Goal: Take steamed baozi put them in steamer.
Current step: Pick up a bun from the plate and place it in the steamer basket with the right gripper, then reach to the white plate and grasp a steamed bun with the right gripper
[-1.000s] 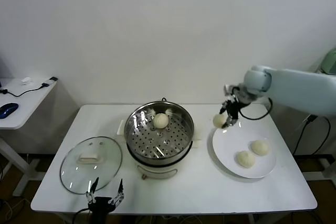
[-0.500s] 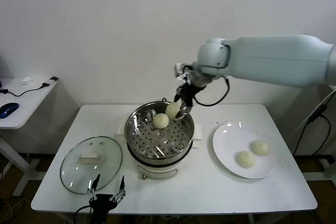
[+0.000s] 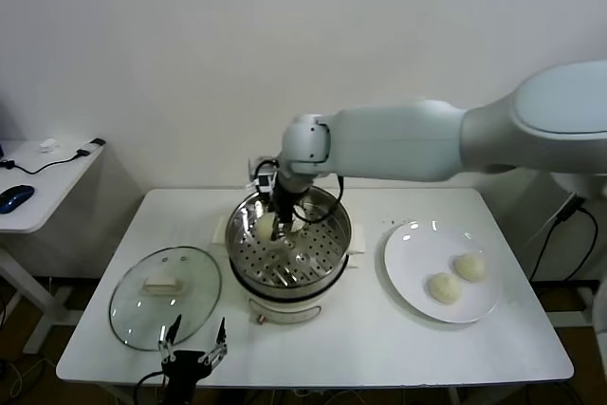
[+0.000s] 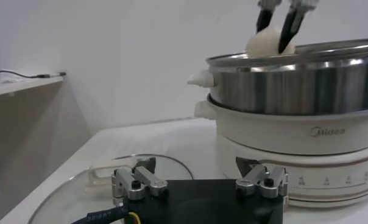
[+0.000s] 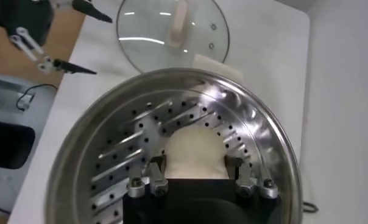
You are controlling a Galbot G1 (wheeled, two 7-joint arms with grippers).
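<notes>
My right gripper reaches down over the steamer, shut on a cream-white baozi. That baozi hangs well above the perforated floor, on the steamer's left half. From the left wrist it shows as a baozi between two dark fingers, level with the steel rim. Two more baozi lie on the white plate at the right. My left gripper is parked open at the table's front edge, holding nothing.
A round glass lid with a cream handle lies flat left of the steamer, just behind the left gripper. The right arm spans the table above the steamer from the right. A side desk stands at far left.
The right arm has carried the baozi from above the plate leftward across the table to over the steamer. The left arm has not moved.
</notes>
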